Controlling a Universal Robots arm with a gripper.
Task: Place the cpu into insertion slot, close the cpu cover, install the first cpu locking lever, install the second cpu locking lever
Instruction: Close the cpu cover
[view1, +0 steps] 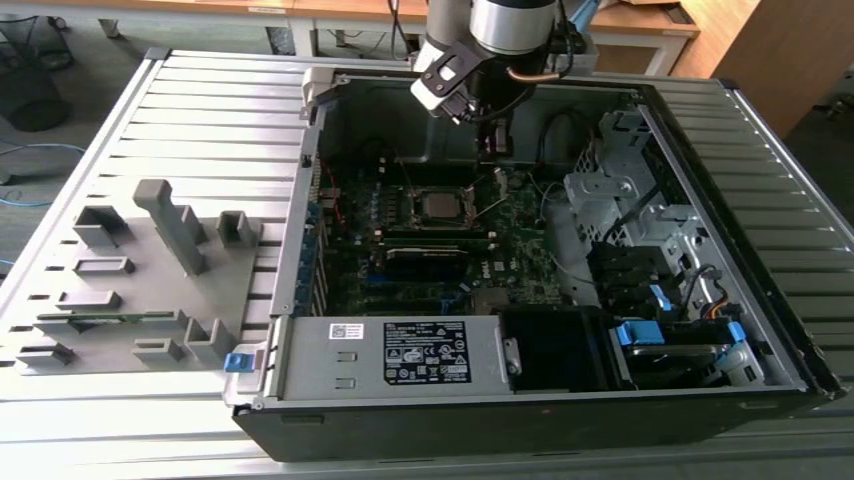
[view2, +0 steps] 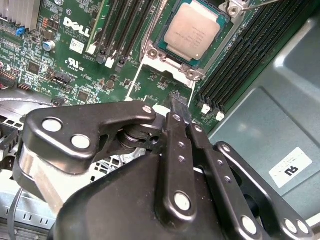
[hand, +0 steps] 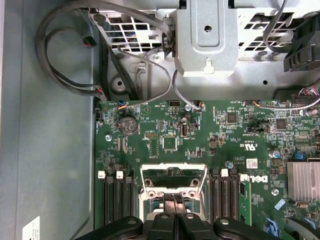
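Note:
The cpu (view2: 192, 30) lies flat in the insertion slot (view2: 170, 61), its silver top showing; in the exterior view the cpu (view1: 438, 204) sits mid-board inside the open case. The cpu cover (hand: 173, 168) is swung open, tilted back from its hinge at the socket edge. My gripper (hand: 174, 201) is shut with nothing between its fingers. Its tip hovers by the cover's free edge, on the side away from the chip; I cannot tell whether it touches. In the second wrist view the gripper (view2: 179, 104) points toward the socket. A thin locking lever (view2: 255, 3) sticks up beside the socket's far corner.
Black memory slots (hand: 116, 200) flank the socket on both sides. A metal drive cage (hand: 207, 40) and looping grey cables (hand: 70, 85) lie beyond the board. The power supply (view1: 387, 355) fills the case front. A grey fixture tray (view1: 147, 280) sits at the exterior view's left.

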